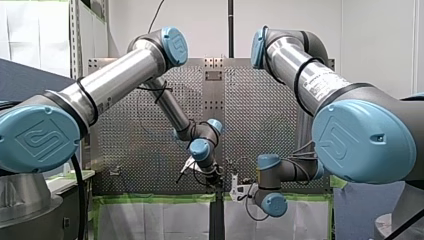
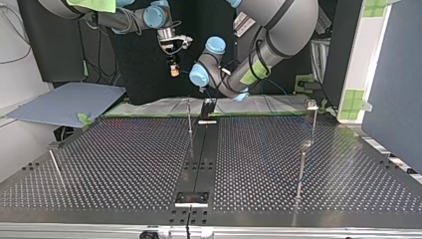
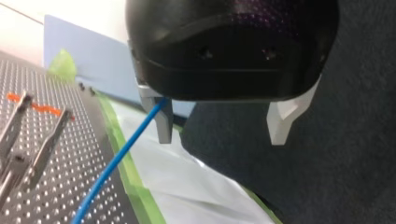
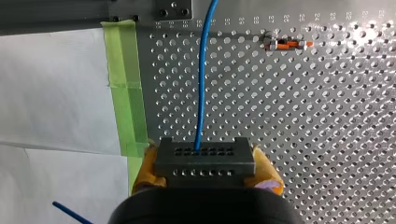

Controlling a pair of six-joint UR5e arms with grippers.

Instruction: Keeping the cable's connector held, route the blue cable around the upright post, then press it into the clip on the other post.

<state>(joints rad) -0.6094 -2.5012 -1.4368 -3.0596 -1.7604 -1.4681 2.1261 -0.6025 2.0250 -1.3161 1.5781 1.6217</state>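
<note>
Clamping connector [image 4: 204, 158], right gripper [image 4: 205, 169], cable [image 4: 201, 93] ahead

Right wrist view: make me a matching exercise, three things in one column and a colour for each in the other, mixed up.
Column one:
1. cable
2. connector
3. tape

Column two:
a. green
b. dark grey
c. blue

Pairs: 1-c, 2-b, 3-a.
</note>
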